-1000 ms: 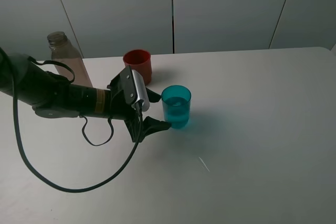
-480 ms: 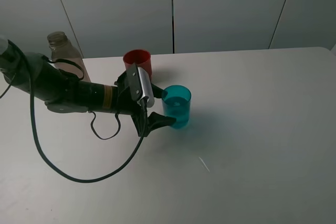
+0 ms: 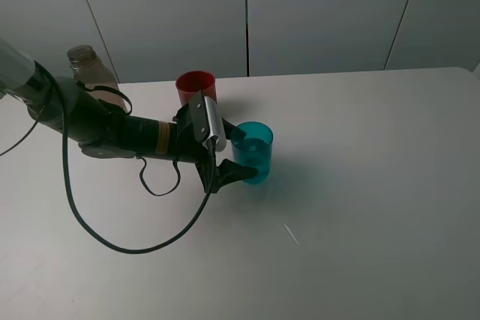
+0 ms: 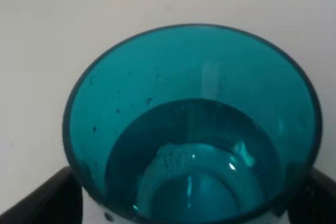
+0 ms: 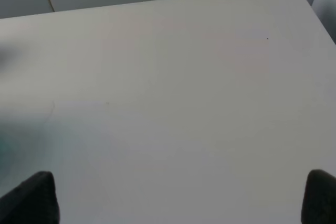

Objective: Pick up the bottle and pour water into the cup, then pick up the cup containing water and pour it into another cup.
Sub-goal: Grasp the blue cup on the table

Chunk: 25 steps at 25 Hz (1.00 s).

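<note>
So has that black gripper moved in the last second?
Yes. The left gripper has slid right, toward the teal cup, which stayed put; it now straddles the cup.

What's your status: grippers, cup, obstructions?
Left gripper open, straddling the teal cup, which is upright on the table with water inside. Right gripper open, holding nothing. Red cup and bottle set back, not blocking.

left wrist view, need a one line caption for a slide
Teal cup partly filled with water, between the open fingers of the left gripper, on a white table.
</note>
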Tool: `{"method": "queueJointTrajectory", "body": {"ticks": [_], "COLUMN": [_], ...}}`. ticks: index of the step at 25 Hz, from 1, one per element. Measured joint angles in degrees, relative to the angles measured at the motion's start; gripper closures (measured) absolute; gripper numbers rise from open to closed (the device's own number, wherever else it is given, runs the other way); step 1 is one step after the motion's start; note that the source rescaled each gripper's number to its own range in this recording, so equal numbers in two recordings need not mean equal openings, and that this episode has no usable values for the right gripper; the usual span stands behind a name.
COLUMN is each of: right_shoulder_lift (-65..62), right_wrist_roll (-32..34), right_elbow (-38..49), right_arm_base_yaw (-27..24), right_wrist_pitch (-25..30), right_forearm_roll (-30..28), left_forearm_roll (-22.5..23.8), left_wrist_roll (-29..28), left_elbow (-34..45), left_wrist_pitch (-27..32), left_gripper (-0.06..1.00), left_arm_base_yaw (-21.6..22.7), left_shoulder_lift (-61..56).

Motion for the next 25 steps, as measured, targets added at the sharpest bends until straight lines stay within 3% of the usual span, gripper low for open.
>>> {"method": "queueJointTrajectory", "body": {"ticks": [8, 25], "right_shoulder_lift": [0.0, 0.0], "right_wrist_roll": [0.0, 0.0], "right_elbow": [0.0, 0.0], "right_arm_base_yaw": [0.0, 0.0], "right_wrist_pitch": [0.0, 0.0], "right_forearm_roll": [0.0, 0.0], "left_forearm_roll": [1.9, 2.7], "left_wrist_roll": [-2.8, -3.1], "left_elbow": [-1.8, -5.2], "left_wrist_pitch": [-1.1, -1.8], "left_gripper": [-0.06, -0.06], "left_arm_base_yaw": [0.0, 0.0], "left_shoulder_lift": [1.8, 5.1]}}
